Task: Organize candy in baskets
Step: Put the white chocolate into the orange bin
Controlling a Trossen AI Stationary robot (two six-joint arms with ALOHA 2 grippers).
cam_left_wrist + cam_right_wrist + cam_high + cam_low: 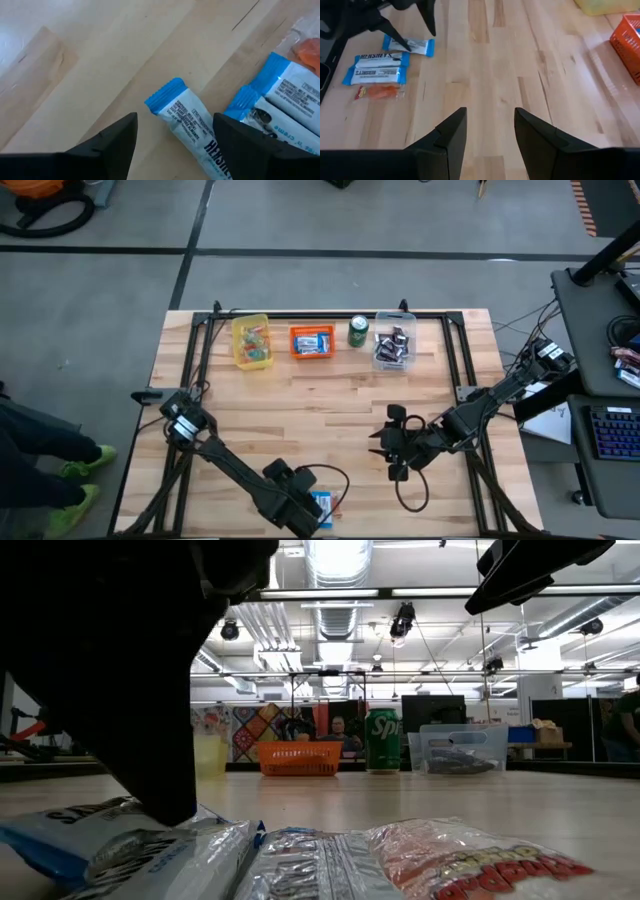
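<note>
Near the table's near edge lie three blue-and-white candy bars and one orange-red wrapped sweet (379, 92), all flat on the wood. My left gripper (175, 119) is open low over them, its fingers on either side of one bar (192, 122), which lies apart from the other two (376, 67). My right gripper (490, 112) is open over bare wood right of centre (380, 445). The yellow basket (251, 342), orange basket (312, 341) and clear basket (394, 346) stand in a row at the far edge and hold candy.
A green soda can (358, 331) stands between the orange and clear baskets. A black frame (205, 330) runs along the table's far edge and down both sides. Bare wood (320, 410) spans the middle. A black cable loop (410, 490) lies near the right arm.
</note>
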